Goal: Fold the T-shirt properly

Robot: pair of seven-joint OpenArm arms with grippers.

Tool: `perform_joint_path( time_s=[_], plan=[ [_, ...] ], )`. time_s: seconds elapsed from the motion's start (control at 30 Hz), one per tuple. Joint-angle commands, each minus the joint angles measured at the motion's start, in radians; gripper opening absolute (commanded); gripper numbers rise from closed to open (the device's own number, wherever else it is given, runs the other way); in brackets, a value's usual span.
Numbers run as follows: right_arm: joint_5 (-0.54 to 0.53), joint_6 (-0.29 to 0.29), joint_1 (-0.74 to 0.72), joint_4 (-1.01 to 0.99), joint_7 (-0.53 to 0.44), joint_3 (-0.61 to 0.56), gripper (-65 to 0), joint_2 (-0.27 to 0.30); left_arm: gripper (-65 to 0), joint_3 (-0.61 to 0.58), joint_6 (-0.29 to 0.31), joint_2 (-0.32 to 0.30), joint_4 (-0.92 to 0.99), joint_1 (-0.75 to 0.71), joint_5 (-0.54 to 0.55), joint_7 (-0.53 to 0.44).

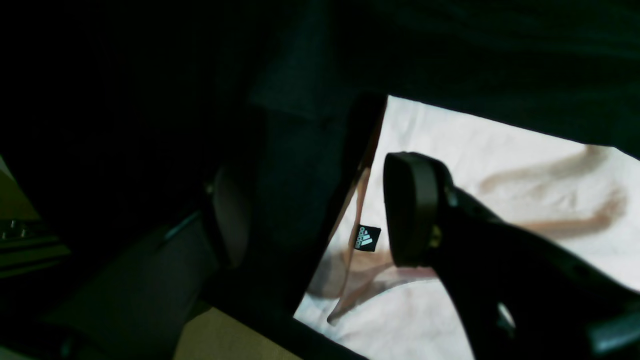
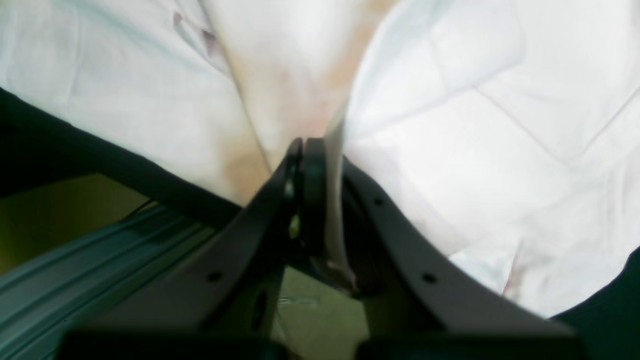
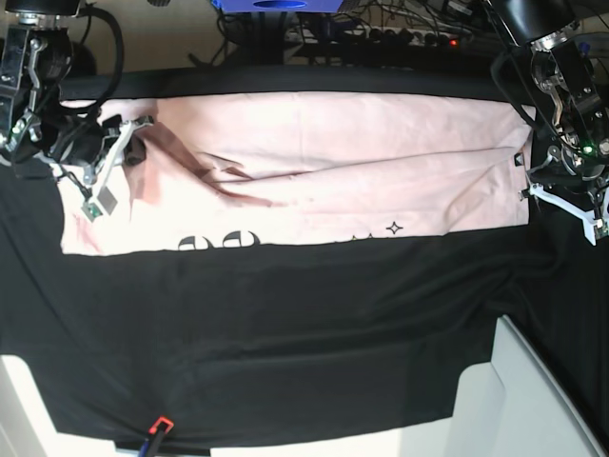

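the large pale pink short-sleeved cotton t-shirt point(image 3: 314, 181) lies spread as a long band across the far half of the black table cloth point(image 3: 285, 333), with the tops of black letters point(image 3: 219, 242) showing along its near folded edge. the right gripper point(image 2: 306, 145) has its dark jaws pressed together, and a thin fold of the shirt's fabric runs down beside and behind them; in the base view it sits at the shirt's end, on bunched cloth. the left gripper point(image 1: 320, 210) stands partly open beside the opposite end, holding nothing. one dark finger point(image 1: 410, 210) hovers over the pink fabric, the other over the black cloth, with a small black logo tag point(image 1: 367, 238) at the shirt's edge between them.
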State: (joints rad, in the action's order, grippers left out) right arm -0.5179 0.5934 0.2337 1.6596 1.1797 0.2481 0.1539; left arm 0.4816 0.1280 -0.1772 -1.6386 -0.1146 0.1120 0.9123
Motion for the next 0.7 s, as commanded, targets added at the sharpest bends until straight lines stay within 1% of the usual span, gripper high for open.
perform_joint_path(
  time_s=[0.0,0.07,0.1,0.13,0.17,0.27,0.3,0.33,0.47,0.57,0.67],
  plan=[
    [-0.012,0.003,-0.006,0.014,-0.01,0.036,-65.0,-0.015,-25.0,0.004,-0.006,-0.015,-0.018,0.01,-0.001,-0.02],
    [-0.008,0.003,-0.004,0.015,0.001,0.113,-65.0,-0.056,-25.0,0.004,-0.006,-0.015,-0.018,0.01,-0.001,-0.02],
    [-0.008,0.003,-0.004,0.015,0.001,0.147,-63.5,-0.067,-25.0,0.004,-0.006,-0.015,-0.018,0.01,-0.001,-0.02],
    [-0.008,0.003,-0.004,0.015,0.003,0.162,-60.8,-0.073,-25.0,0.004,-0.006,-0.015,-0.018,0.01,-0.001,-0.02],
    [-0.008,0.003,-0.004,0.015,0.003,0.17,-56.4,-0.075,-25.0,0.004,-0.006,-0.015,-0.018,0.01,-0.001,-0.02],
    [-0.014,0.003,-0.004,0.014,0.041,0.176,-38.7,-0.078,-25.0,0.004,-0.006,-0.015,-0.018,0.01,-0.001,-0.02],
    [-0.015,0.003,-0.004,0.015,0.055,0.178,-33.5,-0.089,-25.0,0.004,-0.006,-0.015,-0.018,0.01,-0.001,-0.02],
    [-0.015,0.003,-0.004,0.015,0.067,0.191,-30.9,-0.104,-25.0,0.004,-0.006,-0.015,-0.018,0.01,-0.001,-0.02],
    [-0.009,0.003,-0.004,0.017,0.098,0.334,-30.3,-0.188,-25.0,0.004,-0.006,-0.015,-0.018,0.01,-0.001,-0.02],
    [-0.006,0.003,-0.004,0.046,0.067,0.385,-30.5,-0.202,-25.0,0.004,-0.006,-0.015,-0.018,0.01,-0.001,-0.02],
    [-0.008,0.001,0.016,0.118,-0.005,0.46,-30.5,-0.215,-25.0,0.004,-0.006,-0.015,-0.018,0.01,-0.001,-0.02]
  ],
)
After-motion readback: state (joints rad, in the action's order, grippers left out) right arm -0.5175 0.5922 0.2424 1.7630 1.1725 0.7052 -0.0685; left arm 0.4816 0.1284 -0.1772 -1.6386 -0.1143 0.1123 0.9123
